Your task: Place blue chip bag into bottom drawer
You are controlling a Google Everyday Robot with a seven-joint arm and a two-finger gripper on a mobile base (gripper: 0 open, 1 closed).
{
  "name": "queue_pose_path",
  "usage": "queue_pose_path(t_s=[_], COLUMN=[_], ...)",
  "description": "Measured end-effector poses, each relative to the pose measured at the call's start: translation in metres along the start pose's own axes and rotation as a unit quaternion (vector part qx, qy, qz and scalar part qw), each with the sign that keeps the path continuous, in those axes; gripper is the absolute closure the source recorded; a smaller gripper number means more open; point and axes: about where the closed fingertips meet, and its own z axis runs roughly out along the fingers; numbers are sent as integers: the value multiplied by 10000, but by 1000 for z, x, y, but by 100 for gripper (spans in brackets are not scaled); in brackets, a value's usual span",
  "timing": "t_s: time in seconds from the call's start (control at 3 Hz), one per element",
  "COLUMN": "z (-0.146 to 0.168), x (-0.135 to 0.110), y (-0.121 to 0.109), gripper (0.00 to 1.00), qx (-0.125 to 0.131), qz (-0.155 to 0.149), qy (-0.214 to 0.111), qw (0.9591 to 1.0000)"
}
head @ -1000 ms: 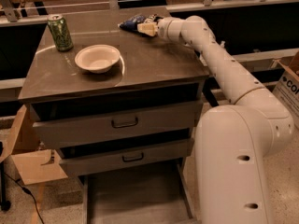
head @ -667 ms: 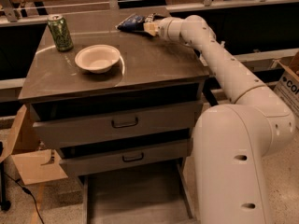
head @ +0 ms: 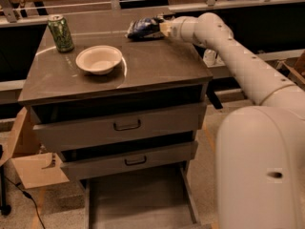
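Observation:
The blue chip bag (head: 142, 28) is at the back edge of the cabinet top (head: 157, 66), crinkled, dark blue with light print. My gripper (head: 161, 27) reaches in from the right and is shut on the bag's right end. I cannot tell whether the bag rests on the top or hangs just above it. The bottom drawer (head: 138, 199) is pulled out at floor level below the cabinet, a shallow grey tray with thin side rails, and nothing shows in it.
A white bowl (head: 99, 59) sits left of centre on the top. A green can (head: 61, 32) stands at the back left corner. Two grey drawer fronts with black handles (head: 127, 125) are slightly ajar. A cardboard box (head: 33, 168) is on the floor at left.
The bag and my gripper have shifted a little to the right along the back edge of the top. The bowl and can have not moved.

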Motion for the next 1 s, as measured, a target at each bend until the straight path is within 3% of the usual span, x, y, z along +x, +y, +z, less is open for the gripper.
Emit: queue_pose_path(t_s=[0.33, 1.0], z=[-51, -169], x=[6, -1], y=[1, 12], gripper=[100, 100], qx=[31, 517], qz=[-45, 158], qy=[157, 183], qw=[9999, 9984])
